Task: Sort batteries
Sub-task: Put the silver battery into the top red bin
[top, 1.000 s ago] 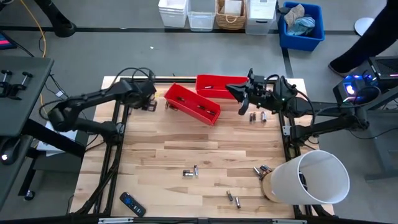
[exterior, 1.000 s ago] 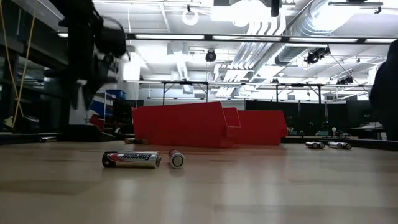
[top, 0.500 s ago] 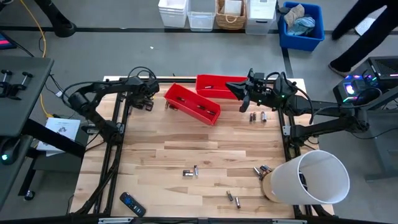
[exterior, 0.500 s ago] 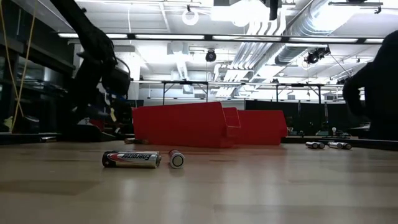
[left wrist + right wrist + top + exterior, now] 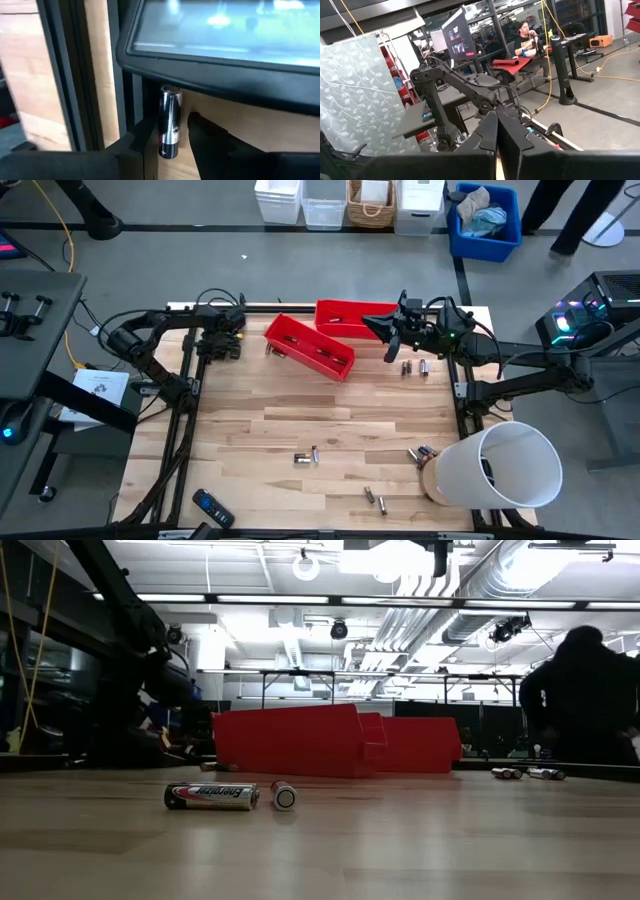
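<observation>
While the left fingers [image 5: 172,145] straddle one battery [image 5: 169,121], two red bins [image 5: 310,346] sit nearby; right fingers [image 5: 496,137] closed.

The left gripper [image 5: 170,137] sits low at the far left corner of the bench [image 5: 300,395], arm folded back, fingers [image 5: 210,135] partly open around a battery [image 5: 169,120]. The right gripper [image 5: 392,340] hangs by the far right edge, fingers pressed together, pointing level.
</observation>
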Robot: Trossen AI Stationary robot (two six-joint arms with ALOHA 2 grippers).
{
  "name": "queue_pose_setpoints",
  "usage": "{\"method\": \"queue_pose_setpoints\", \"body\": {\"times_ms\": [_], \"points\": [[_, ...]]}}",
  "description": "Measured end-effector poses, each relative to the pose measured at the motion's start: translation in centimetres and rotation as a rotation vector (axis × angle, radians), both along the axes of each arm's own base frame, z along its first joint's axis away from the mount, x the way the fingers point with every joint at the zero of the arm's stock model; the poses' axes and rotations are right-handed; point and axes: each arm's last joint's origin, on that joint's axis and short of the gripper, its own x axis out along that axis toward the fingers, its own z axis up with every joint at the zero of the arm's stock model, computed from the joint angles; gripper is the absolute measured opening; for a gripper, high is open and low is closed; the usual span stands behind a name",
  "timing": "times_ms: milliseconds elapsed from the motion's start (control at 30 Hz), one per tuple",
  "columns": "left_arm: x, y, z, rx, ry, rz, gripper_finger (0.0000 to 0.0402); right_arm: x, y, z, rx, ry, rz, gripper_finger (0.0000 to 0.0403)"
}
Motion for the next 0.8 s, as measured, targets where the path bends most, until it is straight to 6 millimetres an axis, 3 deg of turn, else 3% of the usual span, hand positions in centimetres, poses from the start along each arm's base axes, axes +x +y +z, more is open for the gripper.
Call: {"method": "queue_pose_setpoints", "body": {"times_ms": [233, 400, 800], "points": [[0.6, 0.5, 1.2, -0.018, -0.072, -0.062, 0.0103, 0.0, 0.0, 0.0, 0.0, 0.001, -0.001, 0.0], [2.0, 1.4, 2.7, 0.008, -0.275, -0.068, 0.0103, 0.0, -0.1, 0.0, 0.0, 0.001, -0.005, 0.0], [2.1, 1.1, 2.3, 0.024, -0.271, -0.08, 0.0104, 0.0, -0.1, -0.1, 0.01, 0.002, -0.003, 0.0]]}}
